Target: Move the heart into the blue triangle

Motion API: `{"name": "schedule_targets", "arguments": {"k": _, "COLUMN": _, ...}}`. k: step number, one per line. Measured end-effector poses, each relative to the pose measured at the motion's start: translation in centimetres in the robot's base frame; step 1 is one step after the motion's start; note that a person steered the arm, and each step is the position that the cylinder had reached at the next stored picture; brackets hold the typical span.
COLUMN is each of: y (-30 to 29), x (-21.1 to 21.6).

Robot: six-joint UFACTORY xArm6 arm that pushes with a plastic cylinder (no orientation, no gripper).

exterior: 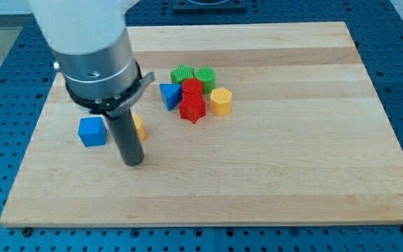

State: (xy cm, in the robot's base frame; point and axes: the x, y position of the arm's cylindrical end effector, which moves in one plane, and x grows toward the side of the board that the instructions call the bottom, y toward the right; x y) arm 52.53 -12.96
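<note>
My tip (133, 163) rests on the board at the view's left, below the arm's grey body. A yellow block (139, 127) shows just behind the rod at its right edge. It is mostly hidden, so its shape cannot be made out. The tip is a little below this block. The blue triangle (169, 95) lies up and to the right of it, at the left edge of a cluster of blocks. A blue cube (92, 131) sits left of the rod.
The cluster right of the blue triangle holds a red cylinder (192, 87), a red star (192, 109), a yellow hexagon (220, 101), a green star (182, 73) and a green cylinder (206, 76). The wooden board (292, 168) lies on a blue perforated table.
</note>
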Motion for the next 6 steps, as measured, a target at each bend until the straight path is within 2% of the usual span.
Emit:
{"name": "schedule_targets", "arguments": {"k": 3, "y": -2.6, "x": -3.9}}
{"name": "schedule_targets", "arguments": {"k": 4, "y": 0.2, "x": -4.5}}
{"name": "schedule_targets", "arguments": {"k": 6, "y": 1.3, "x": -6.4}}
